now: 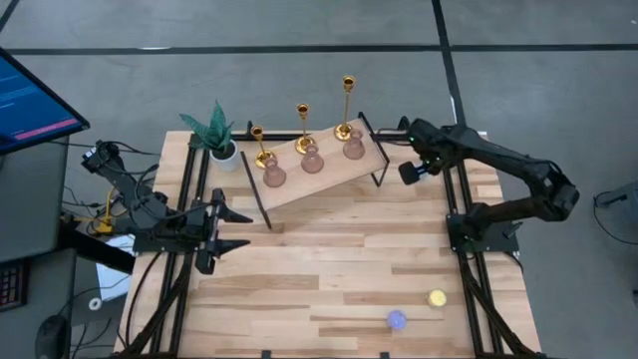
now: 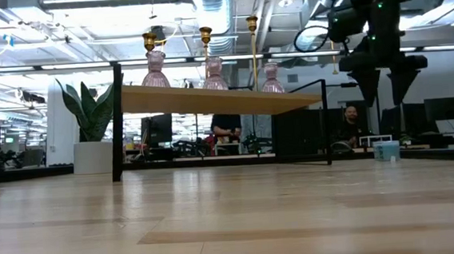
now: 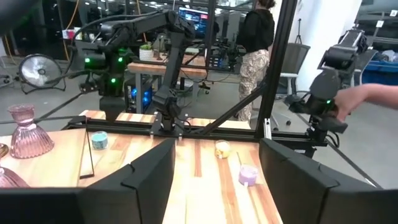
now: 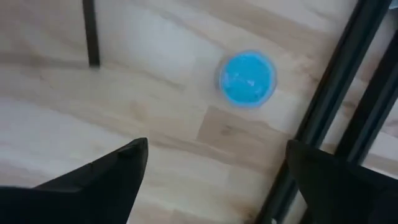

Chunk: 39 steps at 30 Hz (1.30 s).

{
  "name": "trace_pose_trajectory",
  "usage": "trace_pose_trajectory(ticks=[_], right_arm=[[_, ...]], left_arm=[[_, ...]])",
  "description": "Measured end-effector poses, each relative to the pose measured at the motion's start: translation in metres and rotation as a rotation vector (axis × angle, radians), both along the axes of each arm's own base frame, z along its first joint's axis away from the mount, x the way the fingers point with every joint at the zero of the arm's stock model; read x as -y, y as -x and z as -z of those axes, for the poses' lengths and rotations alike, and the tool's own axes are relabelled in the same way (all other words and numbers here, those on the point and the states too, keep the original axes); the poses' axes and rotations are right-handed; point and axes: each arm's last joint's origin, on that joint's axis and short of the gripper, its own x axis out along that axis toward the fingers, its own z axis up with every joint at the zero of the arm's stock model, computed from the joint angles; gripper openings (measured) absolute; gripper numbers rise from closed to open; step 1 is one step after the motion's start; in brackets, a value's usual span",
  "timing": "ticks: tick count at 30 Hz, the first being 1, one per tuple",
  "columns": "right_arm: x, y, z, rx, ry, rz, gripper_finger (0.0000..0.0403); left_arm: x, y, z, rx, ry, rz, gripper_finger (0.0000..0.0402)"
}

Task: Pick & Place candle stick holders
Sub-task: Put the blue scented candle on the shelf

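Three gold candlesticks and three pink bulbous holders stand by their bases on a raised wooden shelf at the far middle of the table. They also show in the low view, the gold ones behind the pink ones. My left gripper is open and empty, high over the table near the shelf's left leg. Two pink holders show in its wrist view. My right gripper is open and empty, fingers pointing down, just right of the shelf.
A small blue round light lies on the table under my right gripper. A yellow light and a purple light lie near the table's front right. A potted plant stands at the far left. A person's hand shows beyond the table.
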Motion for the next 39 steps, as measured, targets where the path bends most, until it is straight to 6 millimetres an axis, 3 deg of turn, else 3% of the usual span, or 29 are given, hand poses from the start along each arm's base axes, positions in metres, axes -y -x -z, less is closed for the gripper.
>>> trace_pose_trajectory(ticks=[4, 14, 39], right_arm=[[0.009, 0.006, 0.013, 0.007, 0.006, 0.078, 0.0370], [0.031, 0.022, 0.016, 0.079, 0.041, 0.222, 0.0370], [0.042, 0.018, 0.013, 0.184, 0.105, 0.218, 0.0370]], left_arm=[[0.000, 0.000, 0.000, -0.002, 0.035, -0.007, 0.0232], [0.000, 0.000, 0.000, -0.003, 0.073, -0.009, 0.0230], [0.000, 0.000, 0.000, -0.003, 0.074, -0.009, 0.0221]])
